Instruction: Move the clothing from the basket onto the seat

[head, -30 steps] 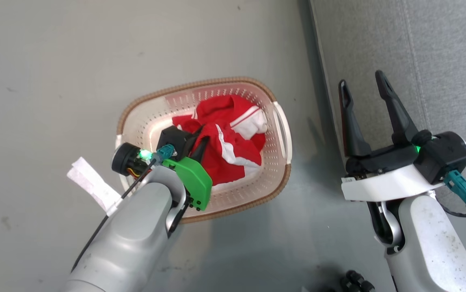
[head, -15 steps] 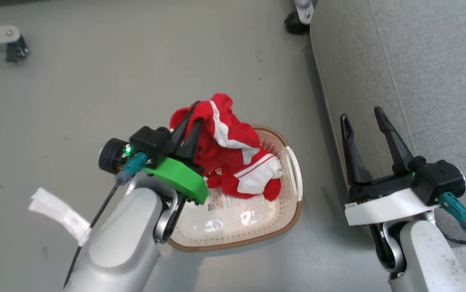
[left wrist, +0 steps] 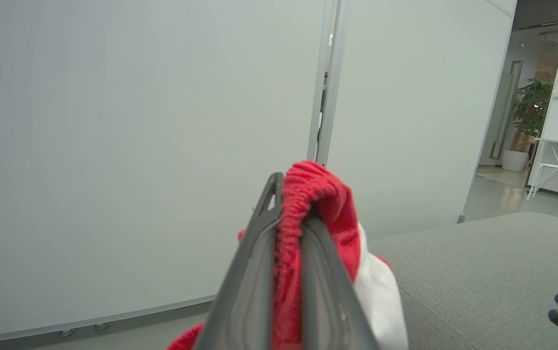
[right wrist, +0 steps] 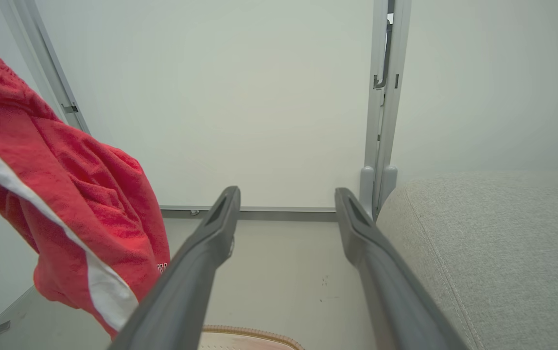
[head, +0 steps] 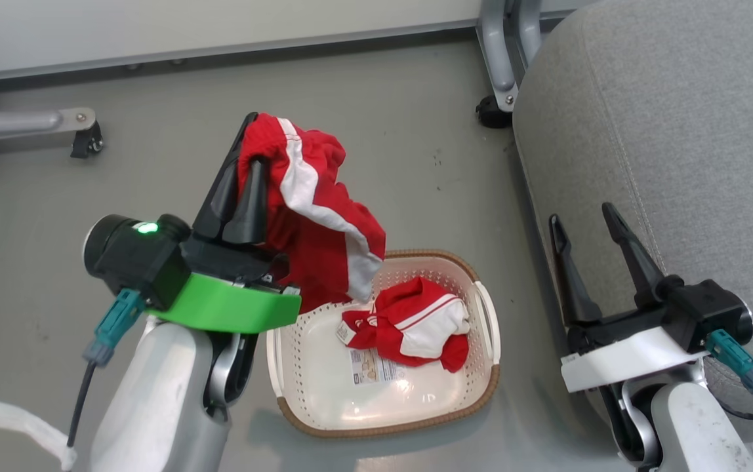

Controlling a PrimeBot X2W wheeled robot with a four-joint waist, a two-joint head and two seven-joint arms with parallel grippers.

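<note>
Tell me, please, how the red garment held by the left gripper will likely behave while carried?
Probably floppy: the red garment hangs in loose folds from the left gripper. Likely light, since a pinch on one gathered edge carries it. Its dangling end may swing or snag the basket rim.

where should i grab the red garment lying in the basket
Pinch the garment by the raised red fold at its far edge, coming straight down from above. It lies bunched low inside the basket, whose walls block a sideways approach; the fold gives the open right tool something to close on.
</note>
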